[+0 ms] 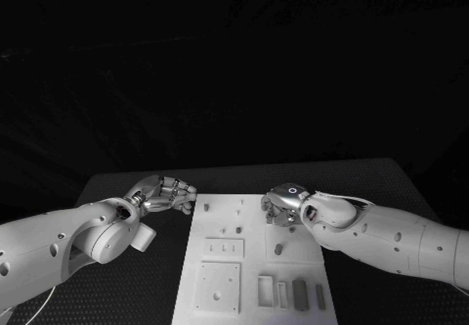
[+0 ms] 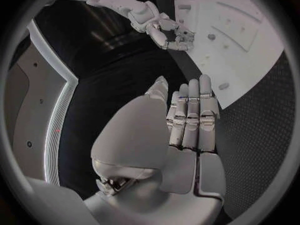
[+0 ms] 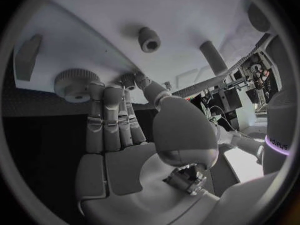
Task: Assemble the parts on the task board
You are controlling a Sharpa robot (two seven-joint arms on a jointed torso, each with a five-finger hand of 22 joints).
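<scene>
The right hand (image 1: 284, 205) hangs over the far right part of the flat white plastic task board (image 1: 220, 223), fingers curled downward. In the right wrist view those fingers (image 3: 112, 115) run together toward a small knurled grey gear-like disc (image 3: 75, 83) sitting at the board's edge, their tips right beside it, perhaps touching; whether they actually hold it I cannot tell. Beyond it, a short grey hollow cylinder (image 3: 149, 39) and a longer grey peg (image 3: 213, 56) rest on the board, apart from the hand.

The left hand (image 1: 164, 192) sits just off the board's left edge, over the black table (image 1: 117, 284); its fingers (image 2: 194, 112) lie straight and side by side, nothing in them.

My read on the disc: small, rigid, light (moulded plastic by the look), so it should shrug off a firm squeeze. The ridged rim is the place to take it, a pinch across opposite sides. The smooth face would likely slip, and sitting so near the edge, a sideways nudge could push it off the board.
</scene>
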